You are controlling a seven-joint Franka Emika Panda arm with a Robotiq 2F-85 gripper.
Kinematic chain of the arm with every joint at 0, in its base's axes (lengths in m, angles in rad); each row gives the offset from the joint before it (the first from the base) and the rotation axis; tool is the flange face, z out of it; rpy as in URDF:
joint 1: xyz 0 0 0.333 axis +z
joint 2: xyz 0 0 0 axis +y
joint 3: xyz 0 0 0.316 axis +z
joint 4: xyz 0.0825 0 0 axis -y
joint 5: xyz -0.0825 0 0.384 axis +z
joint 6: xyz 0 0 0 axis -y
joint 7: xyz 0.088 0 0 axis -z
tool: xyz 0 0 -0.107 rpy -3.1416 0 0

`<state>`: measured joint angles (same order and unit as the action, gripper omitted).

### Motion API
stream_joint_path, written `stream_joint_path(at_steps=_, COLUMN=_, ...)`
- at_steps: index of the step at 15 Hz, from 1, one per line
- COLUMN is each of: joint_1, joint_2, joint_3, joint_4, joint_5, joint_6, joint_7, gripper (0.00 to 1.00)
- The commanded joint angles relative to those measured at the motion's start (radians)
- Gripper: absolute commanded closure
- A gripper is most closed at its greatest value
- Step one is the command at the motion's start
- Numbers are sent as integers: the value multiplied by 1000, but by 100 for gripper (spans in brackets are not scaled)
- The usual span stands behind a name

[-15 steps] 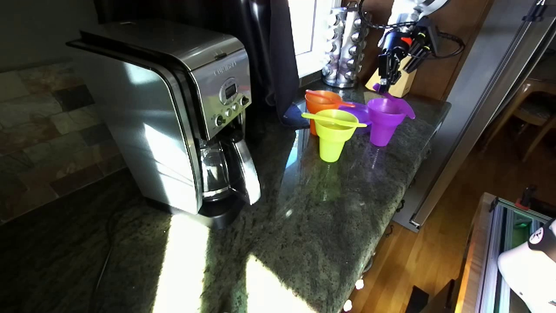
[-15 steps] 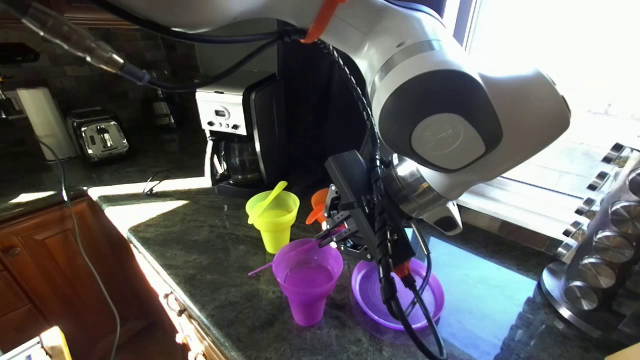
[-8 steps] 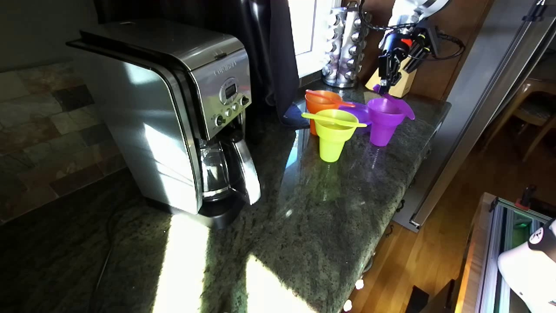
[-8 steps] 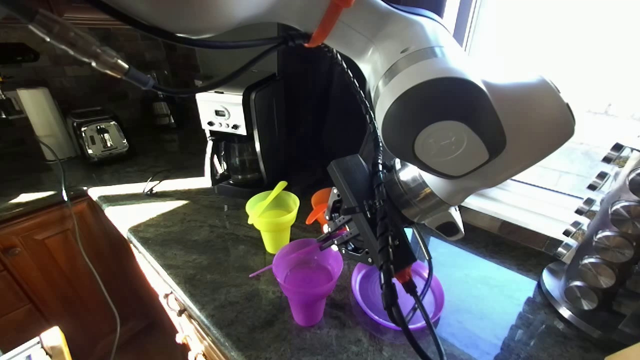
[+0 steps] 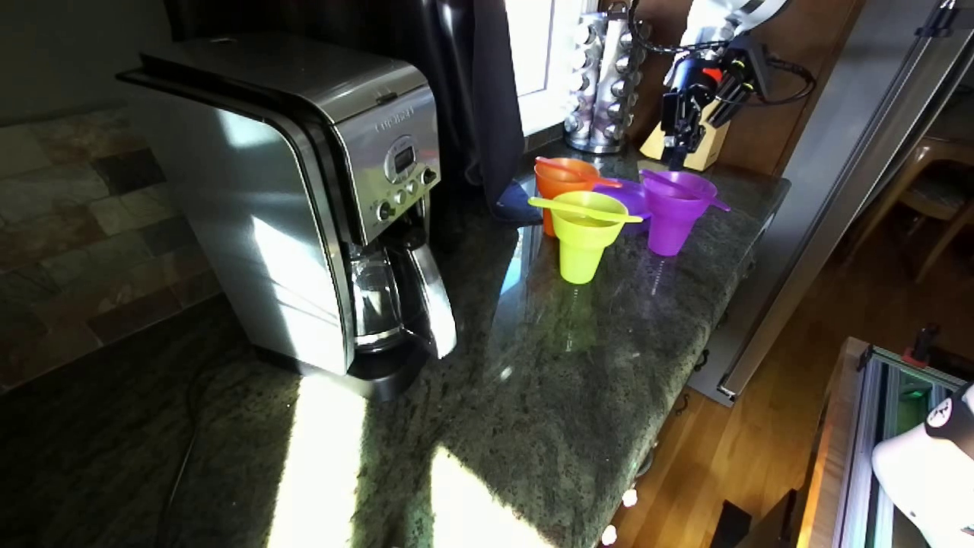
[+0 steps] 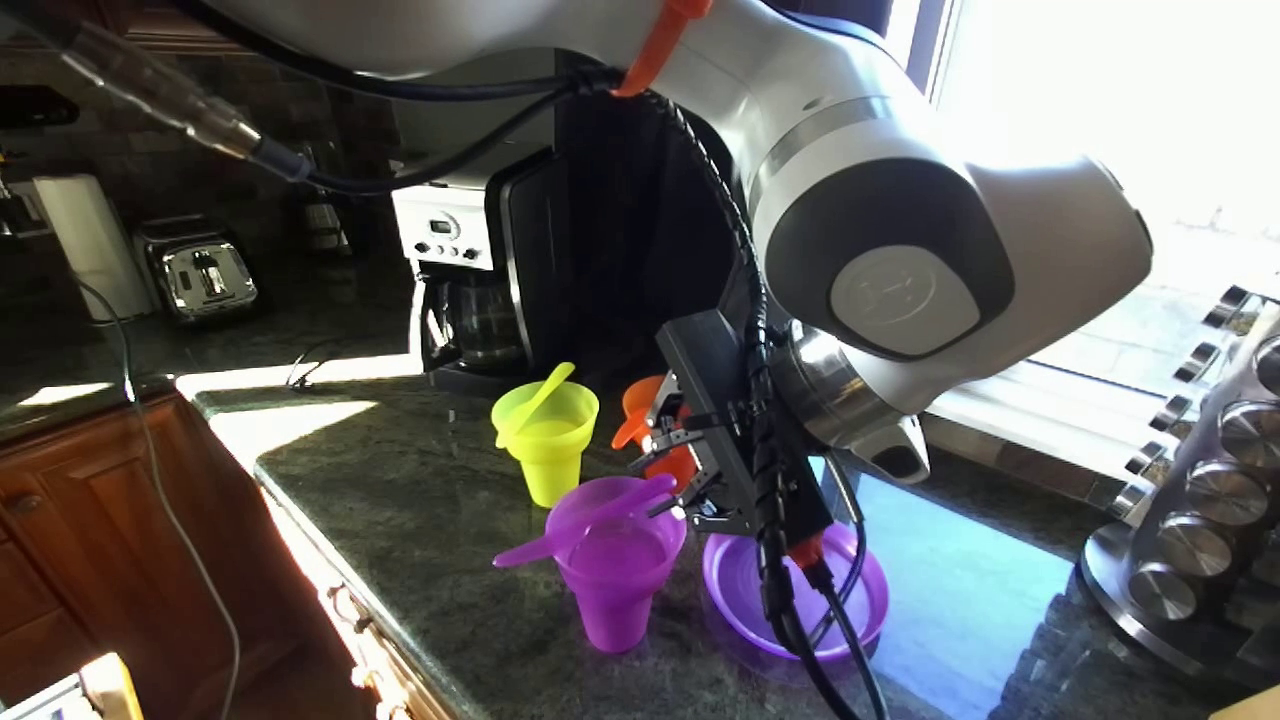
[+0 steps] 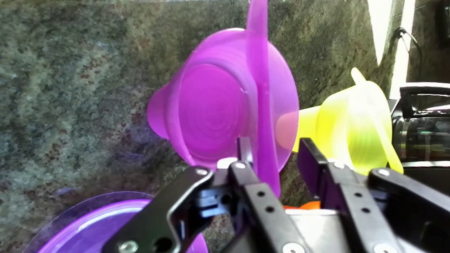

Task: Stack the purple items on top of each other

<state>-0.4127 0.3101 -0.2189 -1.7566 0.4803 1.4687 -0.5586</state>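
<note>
The purple items are a cup, a spoon and a shallow bowl, not funnels. The purple cup (image 6: pixel 612 605) stands upright on the counter and shows in an exterior view (image 5: pixel 670 232) and the wrist view (image 7: pixel 211 112). The purple spoon (image 6: pixel 575 532) lies across the cup's rim, both ends overhanging, also in the wrist view (image 7: pixel 261 77). The purple bowl (image 6: pixel 722 605) sits beside the cup, partly behind the arm's cables. My gripper (image 6: pixel 648 488) is open at the rim; in the wrist view its fingers (image 7: pixel 276 146) stand apart either side of one spoon end.
A yellow-green cup (image 6: pixel 550 470) with its spoon stands close to the purple cup. An orange cup (image 5: pixel 559 183) with its spoon stands behind it. A coffee maker (image 5: pixel 388 190), spice rack (image 5: pixel 605 91) and knife block (image 5: pixel 708 148) stand on the counter. The counter's edge (image 6: pixel 370 600) runs near the purple cup.
My gripper has opened and let go of the purple spoon. The spoon has dropped from a raised, tilted pose to lie across the purple cup's rim. The arm has stayed at the same height.
</note>
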Motion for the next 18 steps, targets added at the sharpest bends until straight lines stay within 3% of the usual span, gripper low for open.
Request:
stream_joint_path(at_steps=1, joint_1=-8, joint_2=7, joint_3=0, joint_4=11, joint_5=22, joint_6=-21, joint_7=18, gripper=28)
stream_joint_path(at_steps=5, joint_1=-3, joint_2=-17, joint_3=-3, joint_4=-4, joint_5=12, joint_6=-12, joint_7=32, gripper=1)
stream_joint_path(at_steps=8, joint_1=12, joint_2=-76, joint_3=-5, joint_4=-43, joint_5=-8, joint_6=-5, joint_7=70, gripper=0)
stream_joint_path(at_steps=12, joint_1=46, joint_2=-179, joint_3=-16, joint_4=-108, joint_5=-54, joint_6=18, joint_7=213, gripper=0)
stream_joint_path(at_steps=18, joint_1=103, joint_2=-381, joint_3=-18, joint_4=-274, joint_5=-158, joint_6=232, joint_7=437, gripper=0)
